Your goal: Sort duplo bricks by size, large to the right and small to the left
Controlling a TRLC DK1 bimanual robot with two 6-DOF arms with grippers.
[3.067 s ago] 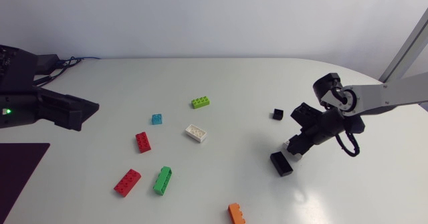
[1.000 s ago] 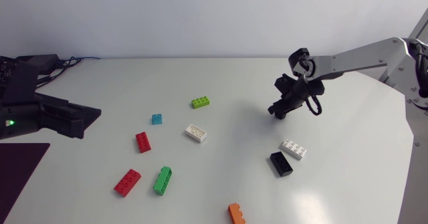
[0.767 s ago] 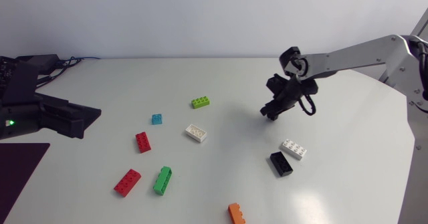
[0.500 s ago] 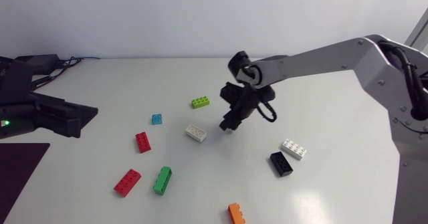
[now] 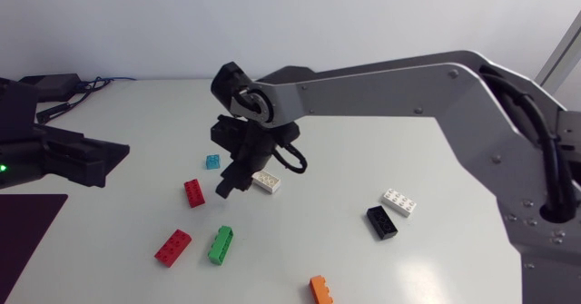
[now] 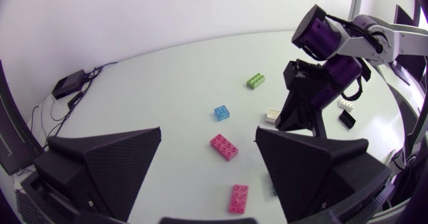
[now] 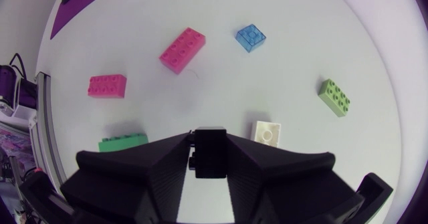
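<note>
Far over on the left half of the white tabletop [image 5: 363,113], the right gripper [image 5: 226,186] is over the surface with its fingers clamped on a small black plastic brick [image 7: 210,150]. In the right wrist view the brick sits squarely between the fingers.

Just beside the gripper lies a white oblong studded brick [image 5: 268,181], which the gripper partly overlaps in the head view. Beyond it are a small translucent blue square brick [image 5: 213,161] and a lime-green oblong brick [image 5: 271,139]. A red oblong brick [image 5: 194,192] lies close on the left. A second red brick [image 5: 172,247] and a dark green oblong brick [image 5: 221,244] lie nearer the front edge. In the right wrist view a finger half hides the dark green oblong brick.

Well apart on the right side, another white brick [image 5: 398,201] and a long black brick [image 5: 382,222] lie just beside each other. An orange brick [image 5: 320,289] is cut off by the lower edge of the head view.

The left gripper [image 6: 208,134] is at the table's left side, its fingers spread wide apart.
</note>
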